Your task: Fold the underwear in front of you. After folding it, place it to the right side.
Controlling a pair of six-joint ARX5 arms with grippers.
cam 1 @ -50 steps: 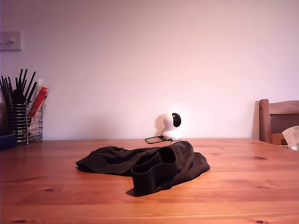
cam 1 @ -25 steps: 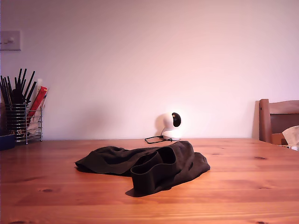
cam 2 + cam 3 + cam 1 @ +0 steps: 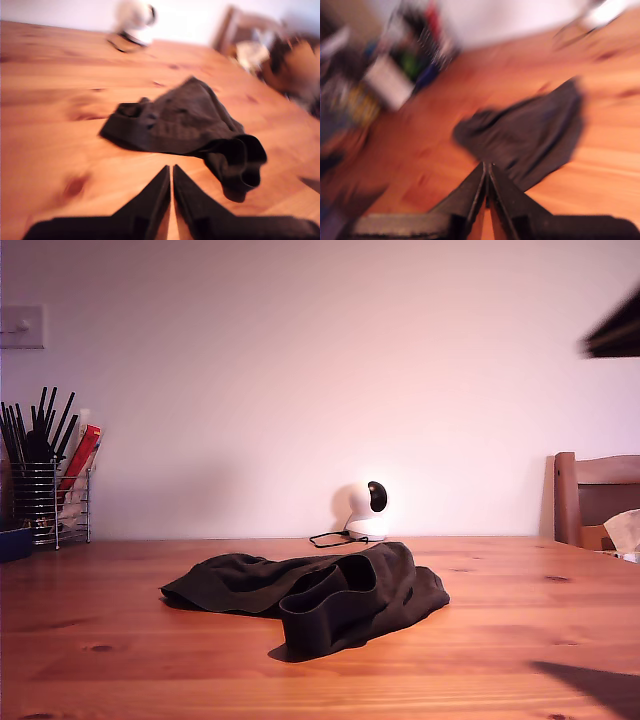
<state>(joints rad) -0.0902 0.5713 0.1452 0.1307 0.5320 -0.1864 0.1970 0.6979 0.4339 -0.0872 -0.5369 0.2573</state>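
Dark charcoal cloth, the one underwear lies limp and wrinkled in the middle of the wooden surface. In the exterior view its long way runs from 9 o'clock to 3 o'clock, and the thick waist band opens toward 6 o'clock. One white round camera sits behind it at 12 o'clock. My first gripper is pressed together above the surface, just short of the cloth. My second gripper is pressed together too, its tips over the cloth's edge.
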